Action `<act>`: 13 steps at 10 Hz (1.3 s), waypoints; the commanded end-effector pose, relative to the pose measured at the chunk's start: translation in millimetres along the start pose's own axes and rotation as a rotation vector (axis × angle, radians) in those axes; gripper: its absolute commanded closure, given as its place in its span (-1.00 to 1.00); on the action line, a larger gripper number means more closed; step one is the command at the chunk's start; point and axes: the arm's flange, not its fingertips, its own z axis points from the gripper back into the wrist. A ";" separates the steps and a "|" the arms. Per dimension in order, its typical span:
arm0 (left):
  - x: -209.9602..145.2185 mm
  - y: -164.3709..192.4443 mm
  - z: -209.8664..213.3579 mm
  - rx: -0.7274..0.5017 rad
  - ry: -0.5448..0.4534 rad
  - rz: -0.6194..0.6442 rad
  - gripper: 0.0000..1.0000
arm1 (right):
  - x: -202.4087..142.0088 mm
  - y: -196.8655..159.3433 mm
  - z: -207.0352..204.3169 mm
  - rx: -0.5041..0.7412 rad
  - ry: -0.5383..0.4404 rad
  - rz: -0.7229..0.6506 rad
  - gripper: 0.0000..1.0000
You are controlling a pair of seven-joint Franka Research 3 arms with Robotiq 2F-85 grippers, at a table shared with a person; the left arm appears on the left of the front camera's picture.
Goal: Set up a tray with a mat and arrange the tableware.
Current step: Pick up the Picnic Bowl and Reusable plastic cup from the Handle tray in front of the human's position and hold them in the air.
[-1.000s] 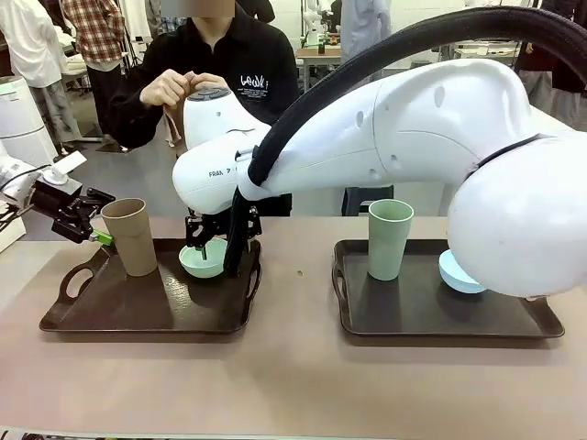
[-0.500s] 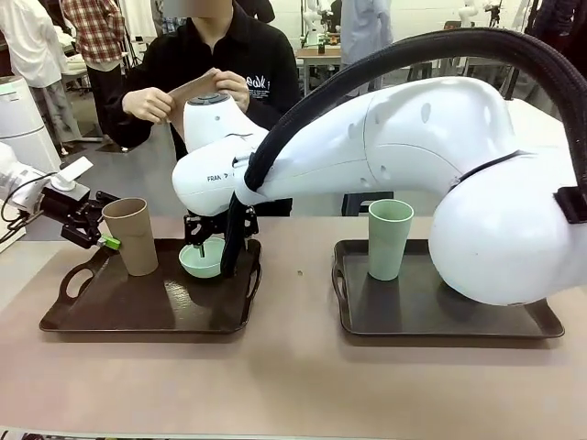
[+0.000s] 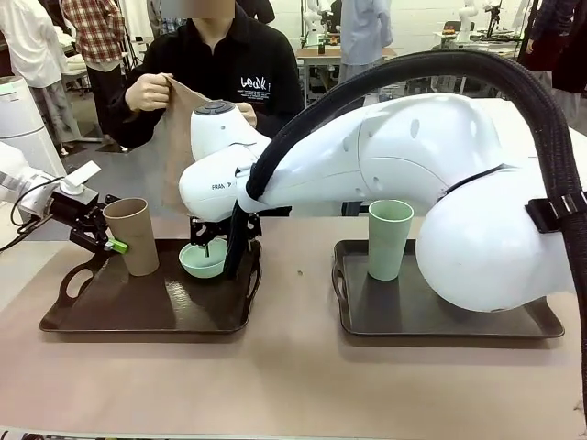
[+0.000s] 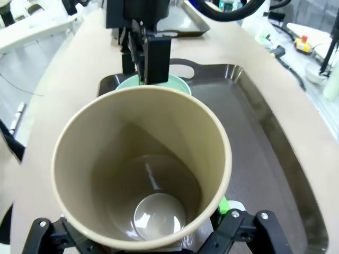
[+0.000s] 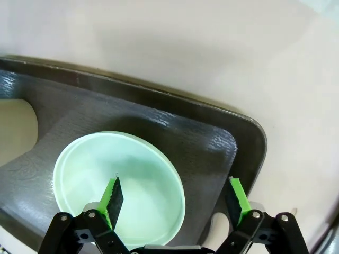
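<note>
Two sets of jaws on my screens, both spread wide and holding nothing. The right gripper (image 5: 174, 186) hangs over the right end of the left tray (image 3: 147, 307) with the rim of the mint green bowl (image 5: 140, 164) between its green pads. One pad is over the bowl's hollow and the other is outside it, above the tray's raised edge; I cannot tell whether either touches. The left gripper (image 3: 105, 236) stands at the same tray's left end with its fingers either side of the tan cup (image 4: 143, 159), which sits upright just left of the bowl. The right tray (image 3: 413, 312) carries the pale green cup (image 3: 389, 238), upright on its left part, and my right arm's white bulk covers that tray's right end. Both dark brown trays lie side by side, a gap between them, on the pale pinkish-tan table (image 3: 293, 385). Across it a person (image 3: 229, 64) in a black top holds up a brown mat (image 3: 179, 137) with both hands. A black cable hose (image 3: 413, 78) arcs over the right arm, and behind the person I see other people, work tables and a white appliance (image 3: 18, 119) at the left
</note>
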 end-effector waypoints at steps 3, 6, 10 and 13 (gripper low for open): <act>-2.2 0.7 -0.9 0.013 -0.048 -0.056 0.08 | 9.9 9.0 -3.3 -0.006 -0.028 -0.023 0.42; 0.8 -0.7 -0.5 0.012 -0.050 -0.064 0.33 | 7.9 11.0 0.8 -0.014 -0.033 -0.020 1.00; -0.5 0.4 -2.7 -0.005 -0.045 -0.042 0.39 | 8.1 9.9 1.3 -0.036 -0.020 -0.045 1.00; 3.3 0.2 -0.5 -0.031 -0.009 -0.020 1.00 | 7.6 9.1 3.2 -0.067 0.000 -0.062 1.00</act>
